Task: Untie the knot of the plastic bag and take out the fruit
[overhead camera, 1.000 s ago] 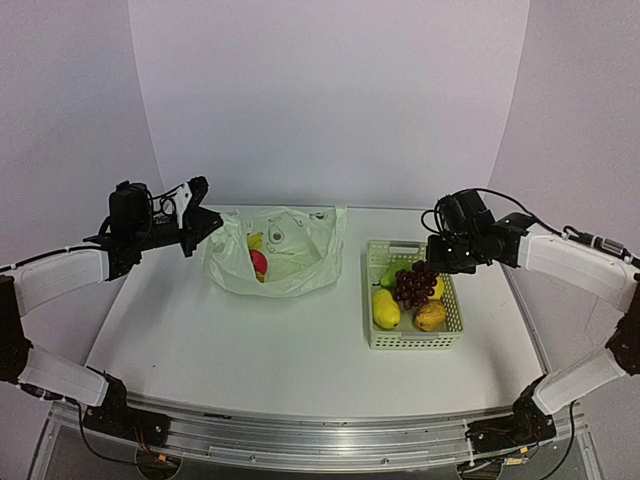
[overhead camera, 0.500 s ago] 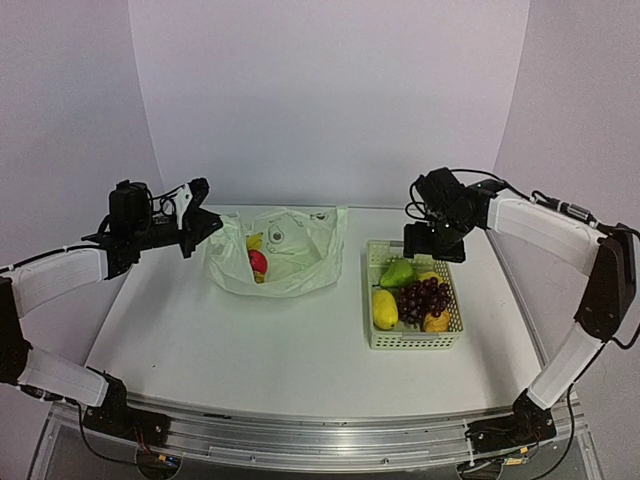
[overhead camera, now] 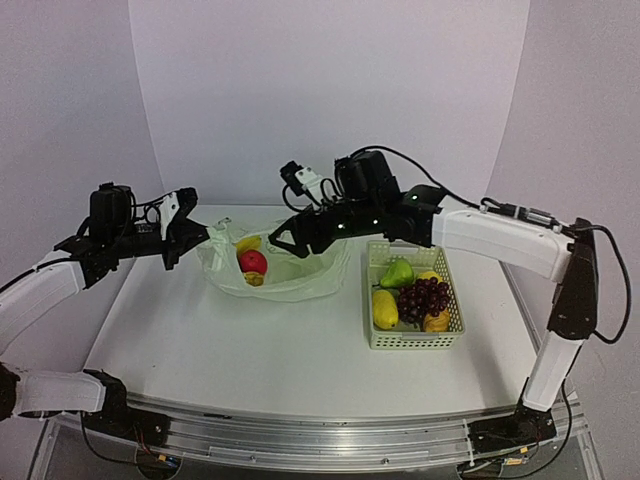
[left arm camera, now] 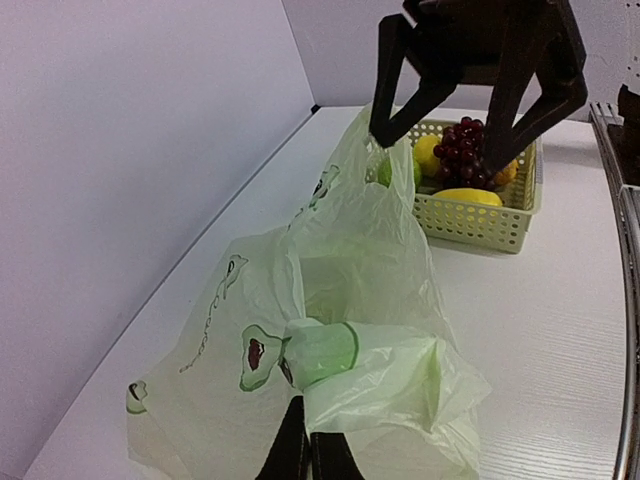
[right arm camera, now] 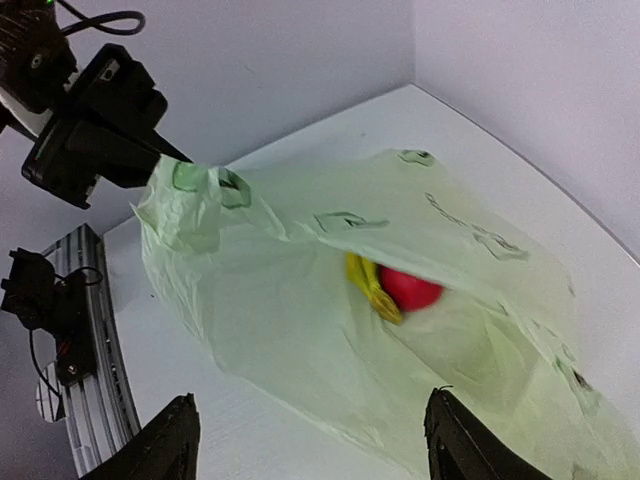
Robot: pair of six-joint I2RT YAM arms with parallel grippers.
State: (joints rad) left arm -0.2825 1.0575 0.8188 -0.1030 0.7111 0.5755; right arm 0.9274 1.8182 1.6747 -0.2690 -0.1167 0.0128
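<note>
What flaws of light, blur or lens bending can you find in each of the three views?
Top view: the rail bows, a wide-lens bend; light even, shadows faint. Left wrist view: the bag is sharp, the open right gripper above it a dark silhouette. Right wrist view: the banana and apple inside the bag look smeared and soft.

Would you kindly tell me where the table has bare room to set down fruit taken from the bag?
Bare: the broad strip of table nearer the arm bases than the plastic bag and basket. Crowded: the fruit-laden basket, the narrow gap beside it, and over the bag, where the open right gripper hovers and the left gripper pinches plastic.
</note>
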